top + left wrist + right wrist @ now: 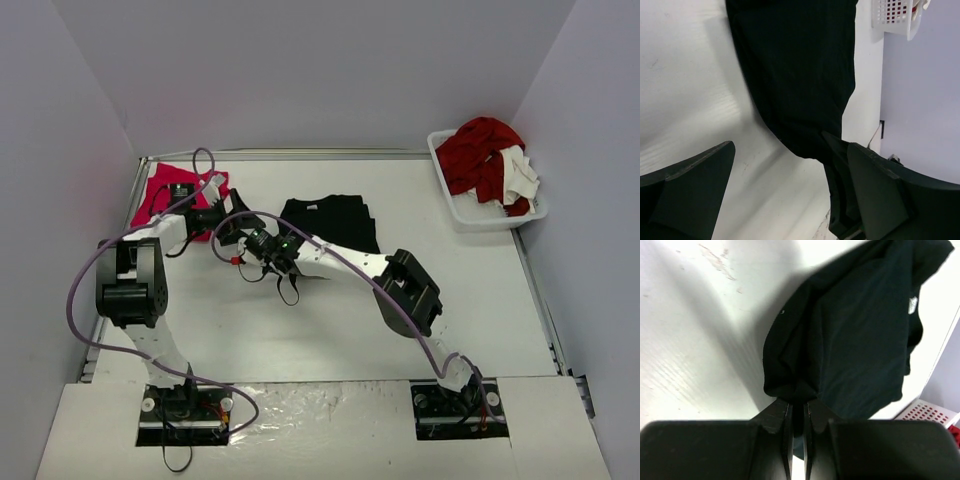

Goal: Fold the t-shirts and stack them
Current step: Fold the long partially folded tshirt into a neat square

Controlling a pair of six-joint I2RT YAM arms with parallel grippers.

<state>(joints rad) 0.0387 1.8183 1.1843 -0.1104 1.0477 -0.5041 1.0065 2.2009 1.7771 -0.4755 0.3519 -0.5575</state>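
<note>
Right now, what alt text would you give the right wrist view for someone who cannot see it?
The right gripper is shut on the near edge of a bunched black t-shirt lying on a white table. A corner of a white basket shows at the lower right.

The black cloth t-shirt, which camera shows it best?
The right wrist view: the black cloth t-shirt looms large there, its bunched edge pinched in the right gripper. The top view shows it small and partly hidden; the left wrist view shows only one part.
</note>
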